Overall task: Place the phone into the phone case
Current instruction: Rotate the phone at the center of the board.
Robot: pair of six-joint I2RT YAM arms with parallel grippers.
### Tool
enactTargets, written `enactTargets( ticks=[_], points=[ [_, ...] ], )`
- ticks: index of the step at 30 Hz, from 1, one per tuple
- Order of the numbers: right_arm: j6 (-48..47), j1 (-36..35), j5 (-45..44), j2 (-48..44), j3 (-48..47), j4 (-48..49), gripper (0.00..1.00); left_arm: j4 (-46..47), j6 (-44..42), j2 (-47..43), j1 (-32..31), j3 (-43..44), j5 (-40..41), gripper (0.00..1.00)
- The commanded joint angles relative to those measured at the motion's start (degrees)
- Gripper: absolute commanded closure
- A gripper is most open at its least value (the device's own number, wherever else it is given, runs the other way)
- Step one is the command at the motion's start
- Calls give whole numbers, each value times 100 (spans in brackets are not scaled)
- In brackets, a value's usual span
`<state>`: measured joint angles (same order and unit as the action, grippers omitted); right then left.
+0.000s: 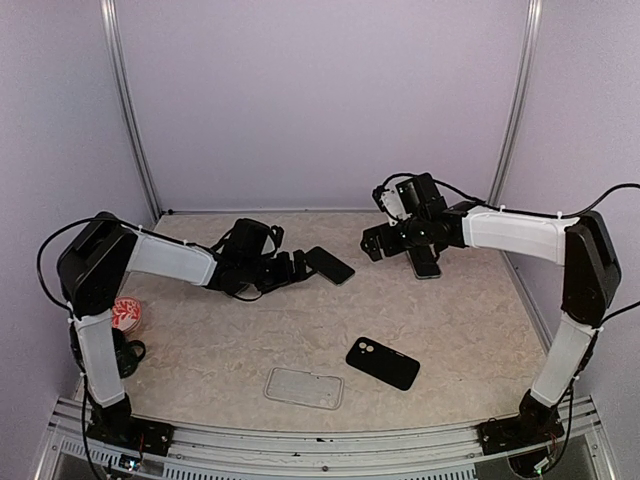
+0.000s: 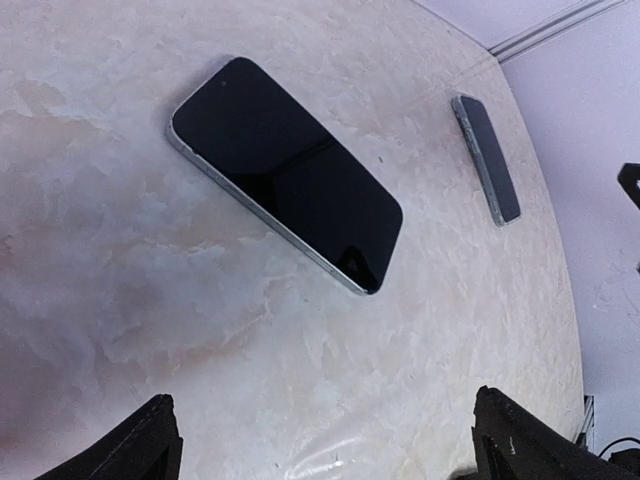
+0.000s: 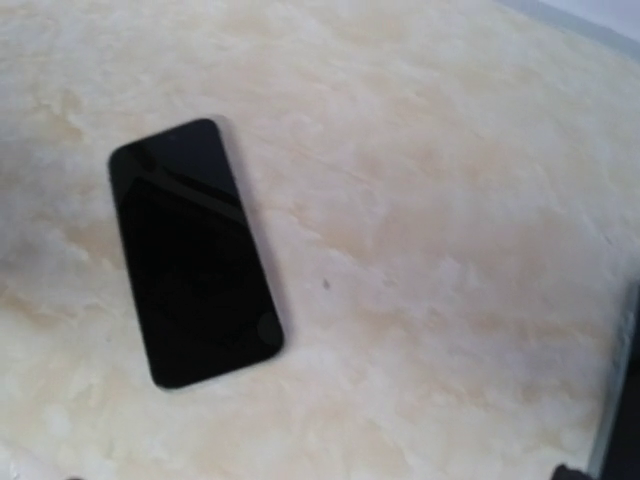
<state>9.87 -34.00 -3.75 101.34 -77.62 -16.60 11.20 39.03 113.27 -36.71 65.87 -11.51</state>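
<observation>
Left jaws spread wide above a glossy black phone [image 2: 285, 187].

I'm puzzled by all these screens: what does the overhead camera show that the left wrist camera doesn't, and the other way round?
Only overhead: the left arm and right arm, a clear case and a black phone-shaped item near the front, and a red-and-white roll at the left edge. Only the left wrist: its own fingertips, wide apart, and the silver rim of the nearer phone. Both: that phone and a second phone, lying flat on the table.
</observation>
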Motion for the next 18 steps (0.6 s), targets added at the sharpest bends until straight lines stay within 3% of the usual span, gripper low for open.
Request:
enactTargets(
  ticks=[1, 18],
  points=[
    [-588, 25, 364, 234, 90, 592, 1, 126, 65, -725, -29, -396, 283, 1],
    [-1347, -38, 1356, 1419, 239, 2316, 1, -589, 158, -2981, -302, -1668, 855, 1]
  ],
)
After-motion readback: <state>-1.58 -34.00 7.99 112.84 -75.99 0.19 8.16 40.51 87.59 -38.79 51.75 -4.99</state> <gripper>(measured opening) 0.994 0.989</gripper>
